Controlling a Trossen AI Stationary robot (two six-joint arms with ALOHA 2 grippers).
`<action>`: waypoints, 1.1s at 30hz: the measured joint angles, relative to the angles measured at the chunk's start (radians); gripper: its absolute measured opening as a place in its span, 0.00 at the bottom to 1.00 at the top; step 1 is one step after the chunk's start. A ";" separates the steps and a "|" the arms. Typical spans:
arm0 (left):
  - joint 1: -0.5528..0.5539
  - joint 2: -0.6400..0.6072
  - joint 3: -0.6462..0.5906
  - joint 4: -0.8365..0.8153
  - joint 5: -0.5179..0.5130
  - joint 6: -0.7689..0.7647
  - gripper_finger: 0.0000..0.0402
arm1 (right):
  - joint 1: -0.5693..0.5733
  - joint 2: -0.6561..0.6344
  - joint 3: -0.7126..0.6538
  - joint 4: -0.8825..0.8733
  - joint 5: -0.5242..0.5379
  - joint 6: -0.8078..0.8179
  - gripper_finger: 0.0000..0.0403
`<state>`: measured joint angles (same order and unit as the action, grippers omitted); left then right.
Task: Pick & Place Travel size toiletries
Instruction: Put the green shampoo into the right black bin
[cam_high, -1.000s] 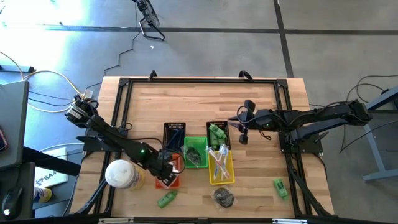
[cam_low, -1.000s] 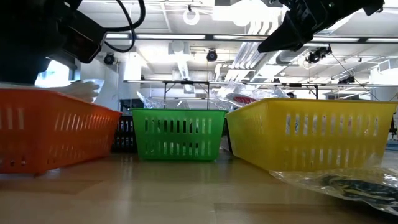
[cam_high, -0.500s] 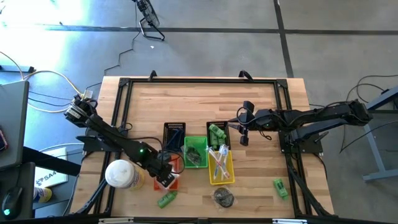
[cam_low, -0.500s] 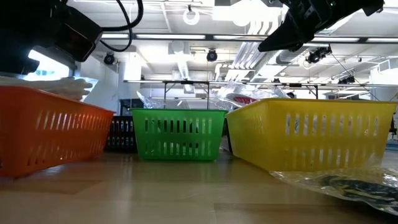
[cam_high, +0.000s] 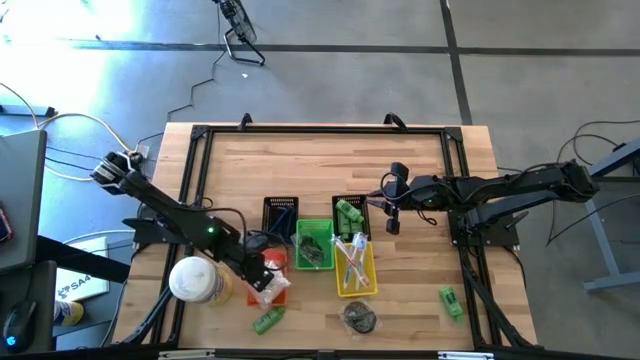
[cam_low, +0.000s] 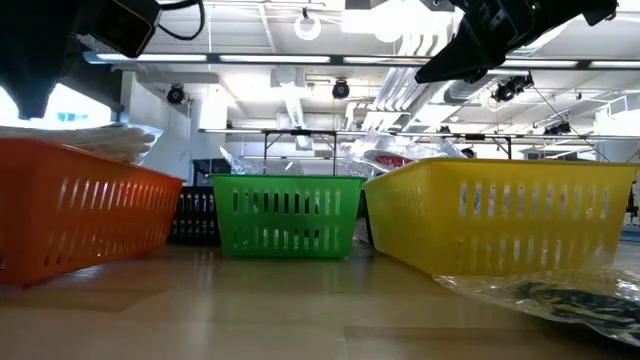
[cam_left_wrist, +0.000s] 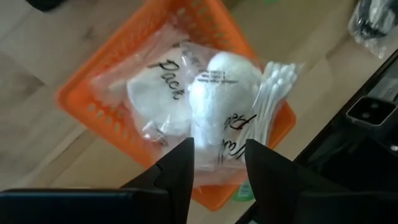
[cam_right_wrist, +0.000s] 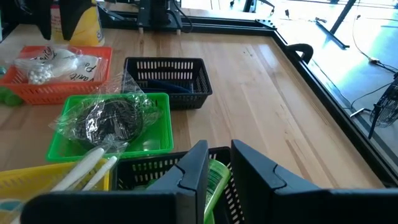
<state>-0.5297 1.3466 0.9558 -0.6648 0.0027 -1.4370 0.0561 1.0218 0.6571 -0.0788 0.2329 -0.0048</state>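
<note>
Here the left gripper (cam_left_wrist: 217, 163) hangs above the orange basket (cam_left_wrist: 87, 109), jaws spread and empty, with the clear-wrapped white pieces (cam_left_wrist: 205, 102) lying inside the basket. The right gripper (cam_right_wrist: 219, 167) waits over a black basket (cam_right_wrist: 227, 180) holding green tubes (cam_right_wrist: 214, 177), its jaws slightly parted, gripping nothing.

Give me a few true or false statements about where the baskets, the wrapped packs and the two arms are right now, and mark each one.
1. The orange basket holds clear-wrapped white packs. True.
2. The left gripper is clamped on a pack. False: its fingers stand apart above the packs, holding nothing.
3. The green basket is empty. False: a clear bag with dark pieces lies in it.
4. The right gripper hovers over a black basket with a green tube inside. True.
5. A green item lies loose on the table, outside the baskets. True.
</note>
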 joint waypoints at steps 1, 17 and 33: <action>0.000 -0.011 0.000 -0.009 -0.012 0.000 0.34 | 0.000 0.000 0.000 0.000 0.000 0.000 0.16; 0.000 -0.059 0.000 0.114 -0.637 0.408 0.34 | 0.000 0.000 0.000 0.000 -0.001 0.006 0.16; 0.000 0.058 0.000 0.555 -0.737 0.985 0.34 | 0.003 0.000 0.000 -0.001 -0.057 0.072 0.16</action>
<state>-0.5301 1.4045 0.9562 -0.1097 -0.7338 -0.4522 0.0589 1.0222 0.6571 -0.0793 0.1757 0.0668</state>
